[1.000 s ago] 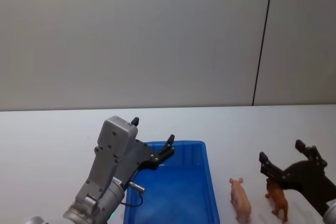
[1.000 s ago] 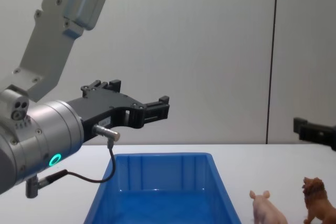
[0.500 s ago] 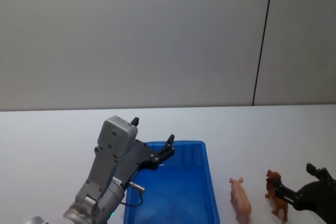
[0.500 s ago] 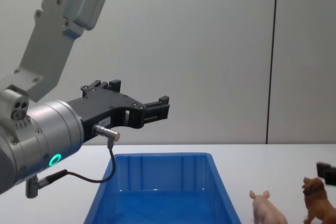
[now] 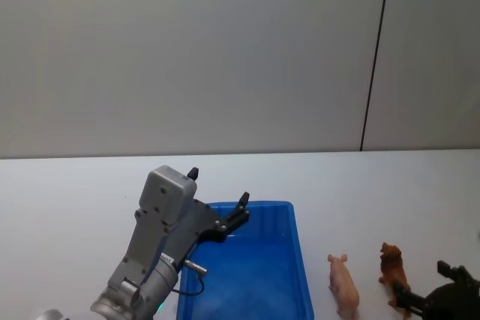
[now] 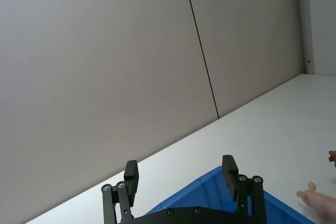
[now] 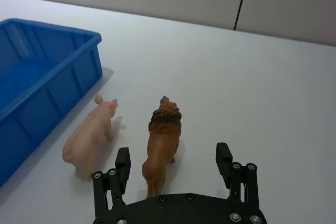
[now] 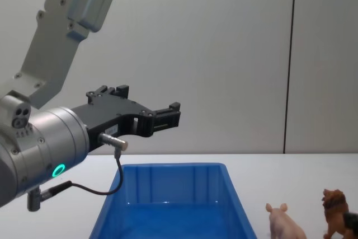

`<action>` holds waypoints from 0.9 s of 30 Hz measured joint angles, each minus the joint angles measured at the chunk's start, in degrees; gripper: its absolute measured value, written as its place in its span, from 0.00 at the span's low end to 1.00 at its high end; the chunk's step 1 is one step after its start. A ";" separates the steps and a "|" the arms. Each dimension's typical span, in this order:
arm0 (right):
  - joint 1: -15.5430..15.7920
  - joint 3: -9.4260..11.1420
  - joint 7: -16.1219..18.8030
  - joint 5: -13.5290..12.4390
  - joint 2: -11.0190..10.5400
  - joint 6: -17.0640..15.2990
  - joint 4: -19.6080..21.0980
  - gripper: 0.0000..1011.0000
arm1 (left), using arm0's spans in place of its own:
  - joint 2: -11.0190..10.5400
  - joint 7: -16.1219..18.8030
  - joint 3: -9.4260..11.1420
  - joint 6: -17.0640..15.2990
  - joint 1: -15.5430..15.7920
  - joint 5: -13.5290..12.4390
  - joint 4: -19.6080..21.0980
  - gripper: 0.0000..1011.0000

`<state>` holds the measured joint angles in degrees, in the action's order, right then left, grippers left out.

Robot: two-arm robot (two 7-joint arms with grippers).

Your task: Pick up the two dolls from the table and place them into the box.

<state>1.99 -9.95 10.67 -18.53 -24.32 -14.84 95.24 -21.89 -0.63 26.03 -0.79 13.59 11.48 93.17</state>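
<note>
Right gripper (image 7: pixel 173 153), fingers spread open, sits low just behind the brown lion (image 7: pixel 163 135) on the white tabletop (image 7: pixel 273 77). The pink pig (image 7: pixel 89 137) stands between lion and blue box (image 7: pixel 58 85). Left gripper (image 6: pixel 180 166), also open, hovers over the box's far rim.

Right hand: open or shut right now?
Open. On the right hand, the fingers stand wide apart either side of the brown lion, gaps showing.

No text, label, number or sign can be read.
</note>
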 joint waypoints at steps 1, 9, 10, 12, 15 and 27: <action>-0.26 -0.14 0.32 0.00 0.18 -0.28 -0.55 0.99 | 0.00 0.00 0.00 0.00 0.00 0.00 0.00 0.99; -1.99 -0.94 1.55 0.56 1.42 -1.24 -3.59 0.99 | 0.00 0.00 0.00 0.00 0.00 0.00 0.00 0.99; -2.33 -1.10 1.73 0.67 1.67 -1.40 -4.06 0.97 | 0.00 0.00 0.00 0.00 0.00 0.00 0.00 0.99; -2.85 -1.32 2.02 0.83 2.05 -1.69 -5.07 0.91 | 0.00 0.00 0.00 0.00 0.00 0.00 0.00 0.99; -3.34 -1.50 2.27 0.91 2.39 -1.98 -5.87 0.87 | 0.00 0.00 0.00 0.00 0.00 0.00 0.00 0.99; -5.68 -2.07 3.15 0.75 3.91 -3.02 -9.75 0.51 | 0.00 0.00 0.00 0.00 0.00 0.00 0.00 0.99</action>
<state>-3.69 -12.02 13.82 -17.79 -20.40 -17.86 85.49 -21.89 -0.63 26.03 -0.79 13.59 11.48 93.18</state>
